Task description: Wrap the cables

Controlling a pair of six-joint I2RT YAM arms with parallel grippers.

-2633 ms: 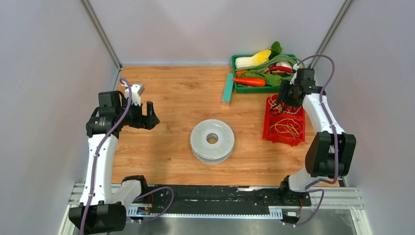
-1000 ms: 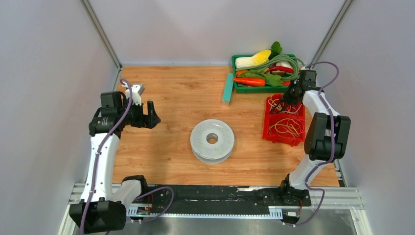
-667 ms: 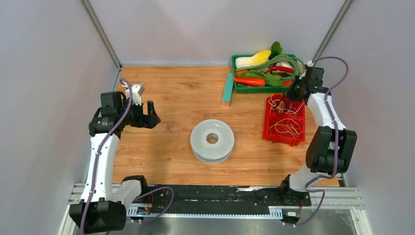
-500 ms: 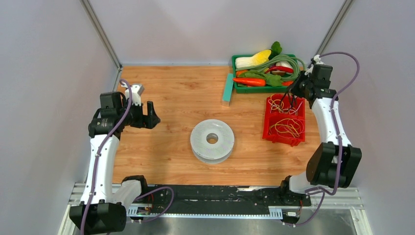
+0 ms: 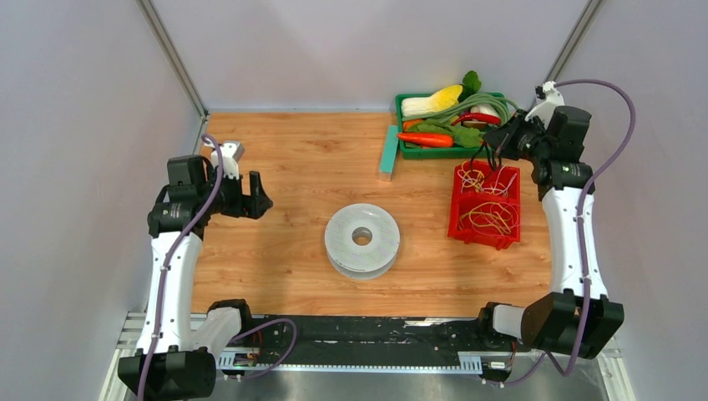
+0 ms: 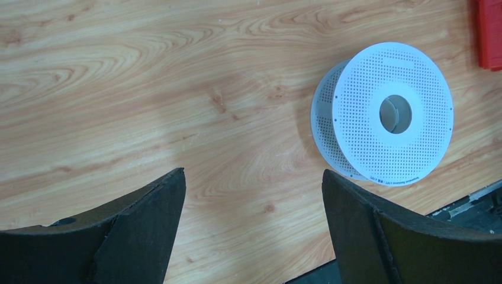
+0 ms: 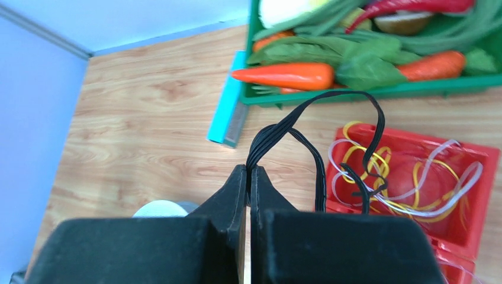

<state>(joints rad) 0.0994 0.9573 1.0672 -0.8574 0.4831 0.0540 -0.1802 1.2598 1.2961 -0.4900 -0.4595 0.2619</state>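
The cable (image 7: 308,110) is a thin black cord gathered into a loop of several strands. My right gripper (image 7: 248,171) is shut on that loop, jaws pressed together on the strands. The cord's ends hang in the air above the red basket (image 7: 477,156). From above, the right gripper (image 5: 506,144) hangs over the back of the red basket (image 5: 487,240) with the cable (image 5: 498,160) dangling below it. My left gripper (image 5: 257,199) hovers open over the table's left side. Its jaws (image 6: 253,175) hold nothing, and the white perforated spool (image 6: 392,115) lies beyond its right finger.
The white spool (image 5: 361,241) lies flat at the table's middle. A green tray (image 5: 402,104) of toy vegetables stands at the back right. A teal block (image 5: 389,152) lies just left of it. The enclosure's right wall is close behind the right arm.
The right arm has risen, lifting the black cable up out of the red basket. The left arm has hardly moved.
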